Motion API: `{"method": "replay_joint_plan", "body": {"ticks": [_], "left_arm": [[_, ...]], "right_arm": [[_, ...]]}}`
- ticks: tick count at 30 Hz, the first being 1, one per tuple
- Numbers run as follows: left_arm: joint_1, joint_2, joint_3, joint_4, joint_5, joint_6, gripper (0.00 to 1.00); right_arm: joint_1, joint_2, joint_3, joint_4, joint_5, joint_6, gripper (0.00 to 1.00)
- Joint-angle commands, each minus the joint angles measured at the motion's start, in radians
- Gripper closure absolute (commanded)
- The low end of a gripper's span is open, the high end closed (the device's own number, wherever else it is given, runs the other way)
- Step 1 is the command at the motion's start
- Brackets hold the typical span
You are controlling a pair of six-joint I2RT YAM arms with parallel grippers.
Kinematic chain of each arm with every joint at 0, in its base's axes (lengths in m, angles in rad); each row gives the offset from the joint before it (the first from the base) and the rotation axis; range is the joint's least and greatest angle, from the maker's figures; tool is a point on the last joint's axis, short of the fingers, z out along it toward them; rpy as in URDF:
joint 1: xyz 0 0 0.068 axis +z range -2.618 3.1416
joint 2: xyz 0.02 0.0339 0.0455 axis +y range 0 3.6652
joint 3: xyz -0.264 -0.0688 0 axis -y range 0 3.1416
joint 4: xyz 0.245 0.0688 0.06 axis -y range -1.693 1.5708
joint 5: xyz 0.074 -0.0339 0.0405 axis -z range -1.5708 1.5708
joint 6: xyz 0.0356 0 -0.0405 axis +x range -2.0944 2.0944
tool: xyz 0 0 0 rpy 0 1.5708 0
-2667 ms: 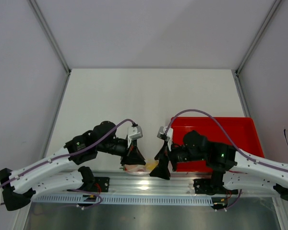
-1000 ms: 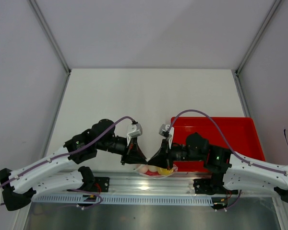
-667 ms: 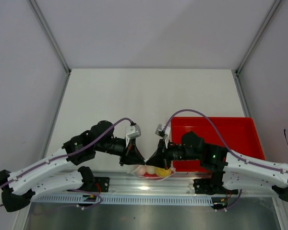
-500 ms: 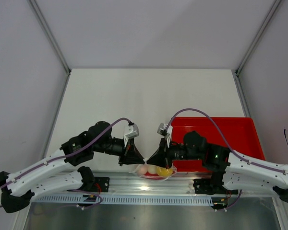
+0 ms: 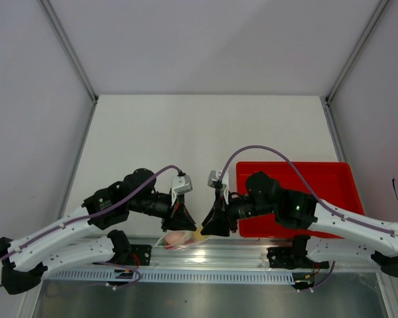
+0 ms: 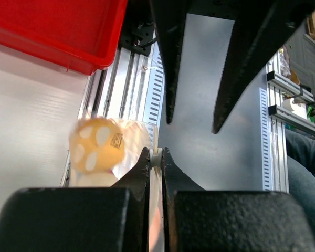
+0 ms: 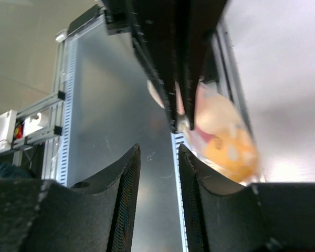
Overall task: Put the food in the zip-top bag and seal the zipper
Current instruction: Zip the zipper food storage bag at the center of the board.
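Note:
The zip-top bag (image 5: pixel 178 240) hangs over the table's near edge from my left gripper (image 5: pixel 185 225), which is shut on its top edge (image 6: pixel 156 156). Inside the clear plastic I see the food: a yellow-orange ball (image 6: pixel 96 152) and a whitish egg (image 5: pixel 174 237). The right wrist view shows the same bag (image 7: pixel 220 134), blurred, below the left fingers (image 7: pixel 170 79). My right gripper (image 5: pixel 211 229) stands open just right of the bag, with nothing between its fingers (image 7: pixel 158 153). I cannot make out the zipper clearly.
The red tray (image 5: pixel 318 173) lies at the right, close behind my right arm; its corner shows in the left wrist view (image 6: pixel 58 31). A metal rail (image 5: pixel 205 255) runs along the table's near edge under the bag.
My right gripper has opened and let go of the bag. The bag has swung left and now hangs from the left gripper alone. Both grippers have shifted slightly left.

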Motion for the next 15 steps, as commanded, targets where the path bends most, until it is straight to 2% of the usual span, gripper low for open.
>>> {"method": "replay_joint_plan", "body": {"ticks": [1,10,15], "left_arm": [[-0.002,0.008,0.060,-0.002,0.031,0.022,0.99],[-0.002,-0.007,0.057,-0.016,0.079,0.036,0.99],[-0.002,-0.018,0.051,-0.023,0.085,0.032,0.99]], "right_arm": [[0.002,0.023,0.084,-0.062,-0.106,-0.062,0.61],[-0.007,0.108,0.139,-0.156,-0.096,-0.141,0.62],[-0.024,0.088,0.161,-0.198,-0.059,-0.164,0.62]]}}
